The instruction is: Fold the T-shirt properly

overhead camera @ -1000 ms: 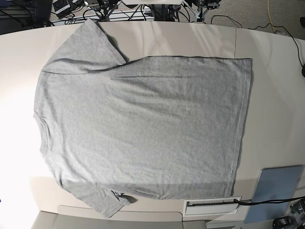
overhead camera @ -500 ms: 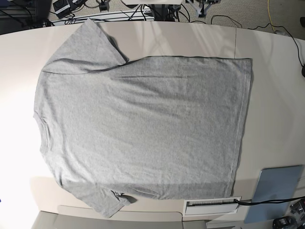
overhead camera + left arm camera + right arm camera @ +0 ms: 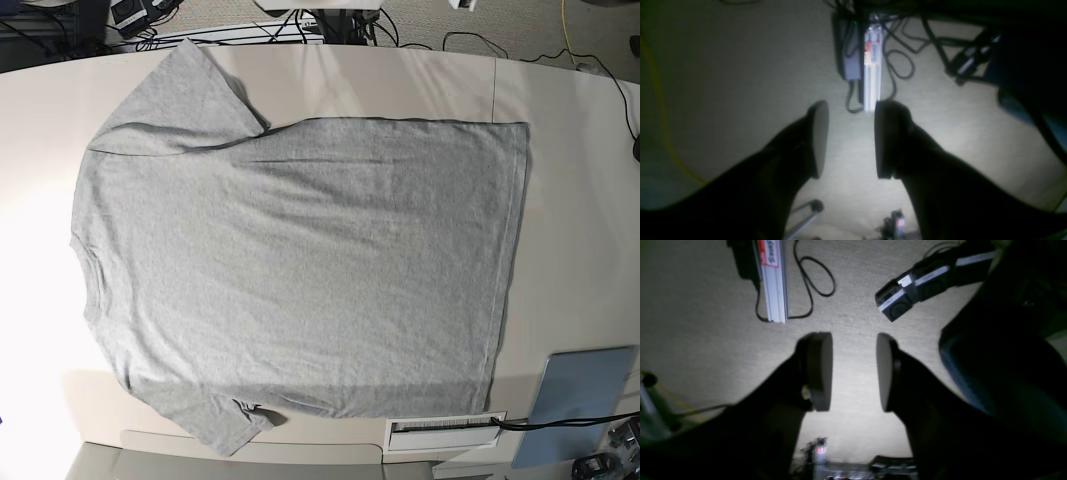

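Grey T-shirt (image 3: 300, 260) spread flat on the table (image 3: 570, 200), both grippers off it with fingers spread.

In the base view the T-shirt lies plain side up, collar at the left, hem at the right, one sleeve toward the far edge and the other at the near edge with its tip curled; neither gripper shows there. Seen from its wrist camera, the left gripper (image 3: 850, 140) hangs over the carpeted floor (image 3: 740, 83), its fingers (image 3: 818, 138) parted with nothing between them; just beyond the fingertips lie an aluminium rail (image 3: 872, 76) and looping black cables (image 3: 900, 63). The right gripper (image 3: 854, 371) likewise has its fingers (image 3: 820, 370) apart and empty, a rail (image 3: 773, 280) beyond the left finger and a black connector block (image 3: 897, 303) beyond the right.
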Controlling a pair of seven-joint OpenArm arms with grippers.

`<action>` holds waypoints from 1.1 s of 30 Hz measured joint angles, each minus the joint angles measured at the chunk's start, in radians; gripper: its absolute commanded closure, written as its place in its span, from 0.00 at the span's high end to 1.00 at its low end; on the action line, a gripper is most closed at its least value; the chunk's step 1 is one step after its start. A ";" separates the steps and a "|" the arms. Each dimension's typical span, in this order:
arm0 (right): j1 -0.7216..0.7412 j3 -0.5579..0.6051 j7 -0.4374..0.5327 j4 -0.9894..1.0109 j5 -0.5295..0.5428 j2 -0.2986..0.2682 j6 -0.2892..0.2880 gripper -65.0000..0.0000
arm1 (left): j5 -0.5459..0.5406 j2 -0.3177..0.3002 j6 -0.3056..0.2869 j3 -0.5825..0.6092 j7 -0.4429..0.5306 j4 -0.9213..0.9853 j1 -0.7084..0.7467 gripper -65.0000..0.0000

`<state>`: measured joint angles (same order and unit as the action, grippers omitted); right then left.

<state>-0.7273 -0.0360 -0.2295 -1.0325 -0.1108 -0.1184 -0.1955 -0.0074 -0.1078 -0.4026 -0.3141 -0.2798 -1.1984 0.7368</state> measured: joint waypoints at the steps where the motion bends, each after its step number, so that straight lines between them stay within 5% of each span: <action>1: -0.043 0.000 -0.014 -0.069 0.017 -0.016 -0.010 0.34 | -0.007 -0.008 -0.017 0.001 -0.013 -0.060 0.031 0.38; 6: -0.246 0.000 -0.063 -0.395 0.142 -0.136 -0.090 0.34 | -0.018 -0.090 -0.037 0.001 -0.029 -0.339 0.186 0.38; 14: -0.478 -0.036 -0.161 -0.822 0.210 -0.327 -0.098 0.34 | -0.005 -0.265 -0.043 0.002 -0.029 -0.720 0.346 0.38; 18: -0.529 -0.133 -0.228 -0.985 0.208 -0.356 -0.102 0.34 | 0.109 -0.349 -0.043 0.002 -0.029 -0.852 0.341 0.38; 23: -0.541 -0.253 -0.264 -1.138 0.047 -0.361 -0.140 0.34 | 0.237 -0.400 -0.056 0.003 -0.019 -0.903 0.266 0.39; 25: -0.538 -0.287 -0.264 -1.181 -0.011 -0.360 -0.149 0.34 | 0.291 -0.405 -0.056 0.003 -0.021 -0.900 0.212 0.46; 30: -0.527 -0.336 -0.260 -1.226 -0.096 -0.361 -0.151 0.34 | 0.302 -0.441 -0.199 0.005 0.033 -0.898 0.101 0.56; 33: -0.515 -0.336 -0.263 -1.226 -0.098 -0.359 -0.156 0.34 | 0.296 -0.472 -0.209 0.029 0.072 -0.892 0.065 0.56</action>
<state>-1.2423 -0.3721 -0.4923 -2.2585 -0.2092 -0.4774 -0.3519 0.2882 -0.5793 -0.6117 -0.2852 -0.2077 -2.0899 0.8017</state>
